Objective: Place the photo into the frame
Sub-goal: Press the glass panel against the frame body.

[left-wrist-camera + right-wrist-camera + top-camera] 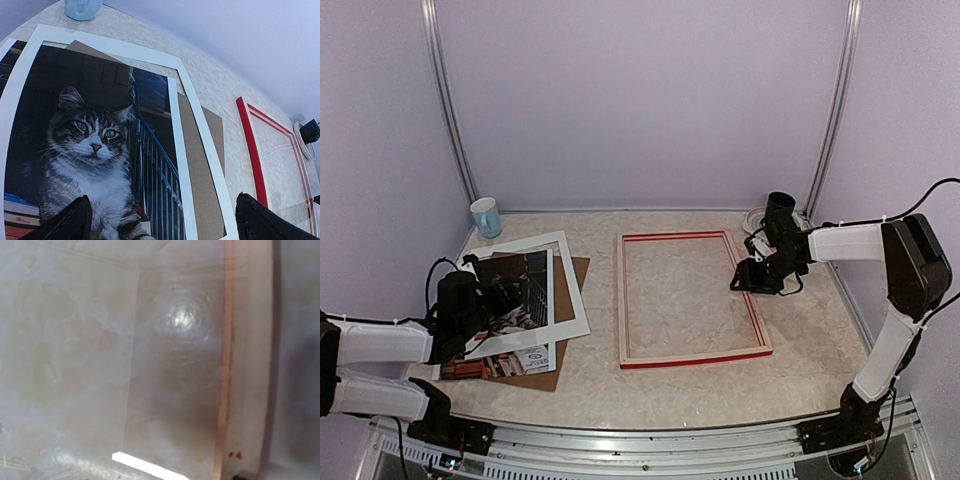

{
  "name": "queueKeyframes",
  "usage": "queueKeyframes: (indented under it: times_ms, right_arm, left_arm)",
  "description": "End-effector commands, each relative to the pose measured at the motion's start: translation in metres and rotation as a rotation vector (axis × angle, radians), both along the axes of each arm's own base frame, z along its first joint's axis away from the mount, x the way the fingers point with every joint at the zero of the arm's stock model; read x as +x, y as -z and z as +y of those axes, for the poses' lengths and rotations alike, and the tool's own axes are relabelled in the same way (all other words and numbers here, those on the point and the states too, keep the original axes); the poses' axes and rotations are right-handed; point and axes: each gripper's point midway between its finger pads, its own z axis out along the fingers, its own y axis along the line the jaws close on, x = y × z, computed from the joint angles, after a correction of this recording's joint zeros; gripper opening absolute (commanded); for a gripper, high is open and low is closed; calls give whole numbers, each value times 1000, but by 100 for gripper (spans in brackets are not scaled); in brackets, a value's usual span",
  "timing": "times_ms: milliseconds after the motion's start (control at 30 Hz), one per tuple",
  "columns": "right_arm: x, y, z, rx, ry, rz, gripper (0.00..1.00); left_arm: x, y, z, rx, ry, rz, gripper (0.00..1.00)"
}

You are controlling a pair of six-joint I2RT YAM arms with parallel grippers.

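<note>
Ana: Where does the large glossy photo [535, 295] [90, 150] of the grey-and-white tabby cat lie?

Ben: It lies flat on the left part of the pale marbled counter [600, 390]. It is together with a white rectangular mat border [572, 290] [202, 125] and a plain brown backing board [542, 372] [197, 165]. The board shows from under them at the near side and the right side. How the photo and the mat overlap, one cannot tell surely.

Ana: And the big rectangular frame [695, 358] [251, 150] [247, 365] with thin red rails and a pale wood back?

Ben: It lies flat in the middle of the counter, near the mat on its right, not touching it. The photo is outside it.

Ana: How is the left pincer [510, 300] [161, 212]?

Ben: It hovers over the photo, above the chest of the cat. Its two dark fingers [67, 222] stand wide apart and nothing is between them.

Ana: And the right pincer [745, 280]?

Ben: It is at the right rail of the frame. The view from above shows it there, but its wrist view is blurred and shows only the pale rail and the counter. It is partly open, but one cannot tell if it is gripping the rail.

Ana: Anything more?

Ben: A light blue cup [486, 216] [82, 7] stands in the far left corner, behind the mat.
</note>
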Motion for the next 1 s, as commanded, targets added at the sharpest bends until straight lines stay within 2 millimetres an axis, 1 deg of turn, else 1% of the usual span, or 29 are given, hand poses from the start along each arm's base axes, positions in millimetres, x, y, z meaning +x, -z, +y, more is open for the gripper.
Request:
queueKeyframes:
  times_ms: [0,233,433,533,633,733,767,900,967]
  right_arm:
    - [-4,8,6,14,-16,20,60]
    - [-9,19,8,17,-28,48,60]
    - [-4,14,-4,-50,12,23,60]
    - [-6,20,-4,-55,6,40,60]
    - [-9,26,1,-27,-12,54,60]
    - [-17,33,14,47,-55,95,60]
    - [-18,34,16,57,-63,101,60]
    - [-21,32,24,99,-89,102,60]
    - [-20,30,23,95,-86,99,59]
  left_arm:
    - [-2,0,-2,7,15,-7,99]
    - [-2,0,-2,8,14,-7,99]
    - [-2,0,-2,9,14,-6,99]
    - [-2,0,-2,8,13,-6,99]
    - [-2,0,-2,10,12,-6,99]
    - [-2,-1,-1,9,10,-9,99]
    - [-2,-1,-1,8,10,-8,99]
    - [-2,0,-2,8,14,-7,99]
    - [-2,0,-2,8,12,-6,99]
